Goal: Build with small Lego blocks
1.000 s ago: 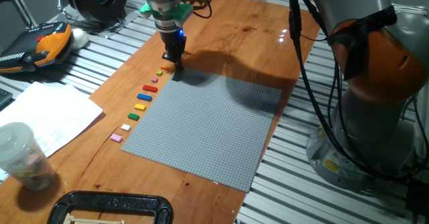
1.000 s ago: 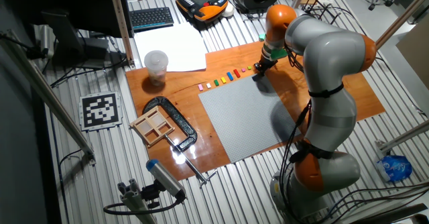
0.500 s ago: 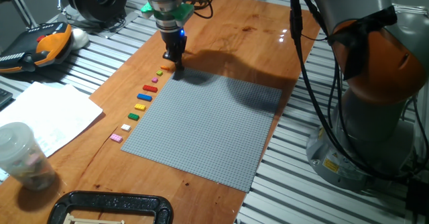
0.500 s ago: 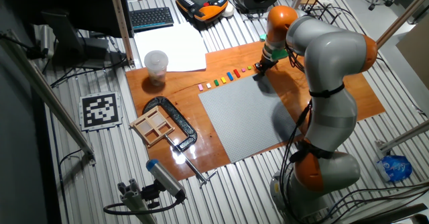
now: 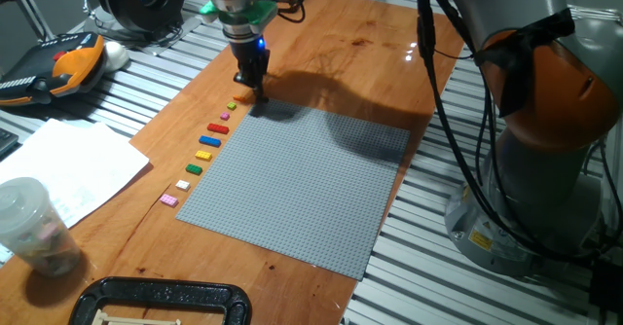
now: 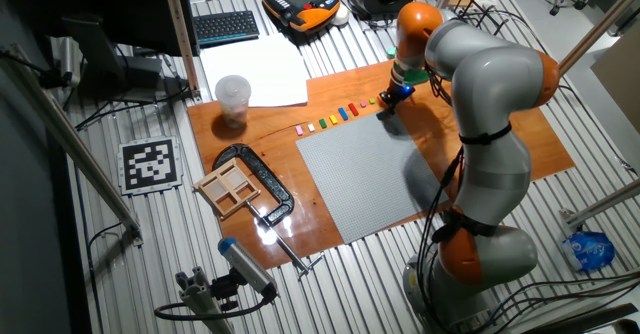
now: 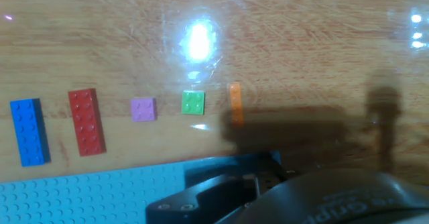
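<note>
**Q:** What lies nearest the camera in the fixed view from the table's end?

**A:** A black clamp [image 5: 161, 301] at the bottom edge, a clear plastic cup [image 5: 29, 223] at left, then the grey baseplate [image 5: 302, 184] on the wooden board [image 5: 360, 53]. White paper sheets [image 5: 68, 169] sit left of the board.

**Q:** And the small Lego blocks?

**A:** They run in a row on the wood just beside the baseplate's left edge, apart from one another: a pink brick [image 5: 168, 199] nearest, then white [image 5: 182, 184], green [image 5: 194, 168], yellow [image 5: 202, 155], blue [image 5: 208, 141], red [image 5: 217, 127], and smaller pieces farther on. The hand view shows the blue brick [image 7: 29, 131], red brick [image 7: 87, 121], a purple square piece [image 7: 143, 109], a green square piece [image 7: 193, 102] and a narrow orange brick [image 7: 235, 103] lined up on the wood, the baseplate's edge below them.

**Q:** Where is the gripper?

**A:** The gripper [image 5: 256, 90] stands at the row's far end, by the baseplate's far-left corner, fingers pointing down, a blue light glowing above them. Whether the fingers are parted or pressed together cannot be told; the hand view shows only their dark bulk and shadow beside the orange brick.

**Q:** Beyond that?

**A:** An orange-and-black teach pendant [image 5: 54, 64] at far left, and the grey-and-orange arm [image 6: 480, 94] arching over the board.
</note>
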### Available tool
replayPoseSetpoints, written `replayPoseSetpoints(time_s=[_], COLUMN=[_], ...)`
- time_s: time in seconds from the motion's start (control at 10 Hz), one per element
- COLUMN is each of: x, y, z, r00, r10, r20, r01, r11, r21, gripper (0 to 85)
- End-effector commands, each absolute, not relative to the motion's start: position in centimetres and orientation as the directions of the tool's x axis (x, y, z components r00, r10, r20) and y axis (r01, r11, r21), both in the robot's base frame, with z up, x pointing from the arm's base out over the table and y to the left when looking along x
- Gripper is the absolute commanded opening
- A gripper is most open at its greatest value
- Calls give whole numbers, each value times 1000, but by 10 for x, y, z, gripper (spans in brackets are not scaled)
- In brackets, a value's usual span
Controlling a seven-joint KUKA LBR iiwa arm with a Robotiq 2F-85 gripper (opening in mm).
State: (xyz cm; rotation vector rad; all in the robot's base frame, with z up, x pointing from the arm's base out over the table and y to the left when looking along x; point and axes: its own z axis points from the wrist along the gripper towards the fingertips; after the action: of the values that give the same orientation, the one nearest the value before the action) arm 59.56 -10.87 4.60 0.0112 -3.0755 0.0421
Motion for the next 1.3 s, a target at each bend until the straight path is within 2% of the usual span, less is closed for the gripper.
replayPoseSetpoints(time_s=[0.0,0.1,0.2,0.9,1.2], x=[596,597,598,605,609], y=[-109,-109,-110,-96,-94], z=[47,50,53,78,73], r00=[-998,-998,-997,-995,-998], r10=[-6,-6,-6,23,14], r20=[66,67,72,92,66], r01=[-8,-8,-8,19,10], r11=[1000,1000,1000,999,999], r21=[-27,-29,-29,-45,-53], gripper=[0,0,170,170,170])
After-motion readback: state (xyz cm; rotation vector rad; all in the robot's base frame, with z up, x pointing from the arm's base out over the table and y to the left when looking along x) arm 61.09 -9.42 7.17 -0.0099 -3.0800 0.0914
